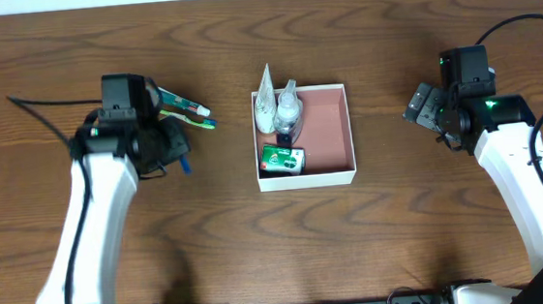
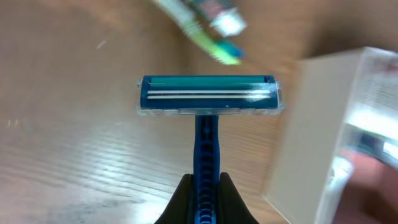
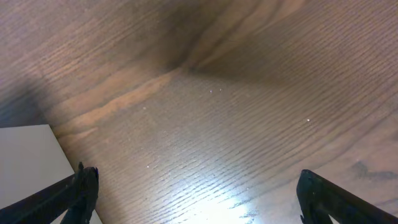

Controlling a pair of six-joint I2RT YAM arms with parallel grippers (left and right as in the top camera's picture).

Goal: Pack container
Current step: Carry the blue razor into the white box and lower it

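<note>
The container (image 1: pixel 327 118) is a square white-walled box with a pinkish floor at the table's middle. It holds a white tube, a clear bottle (image 1: pixel 288 107) and a green packet (image 1: pixel 282 159) on its left side. My left gripper (image 2: pixel 204 186) is shut on the handle of a blue razor (image 2: pixel 208 96), held above the wood left of the container (image 2: pixel 311 124). In the overhead view the razor's blue handle (image 1: pixel 184 165) shows below that gripper (image 1: pixel 169 145). A toothbrush and small tube (image 1: pixel 189 110) lie beside it. My right gripper (image 3: pixel 196 193) is open and empty, right of the container (image 3: pixel 28 155).
The wooden table (image 1: pixel 422 218) fills the view. The toothbrush and tube also show blurred in the left wrist view (image 2: pixel 208 28), beyond the razor head. Black cables run from both arms near the table's far corners.
</note>
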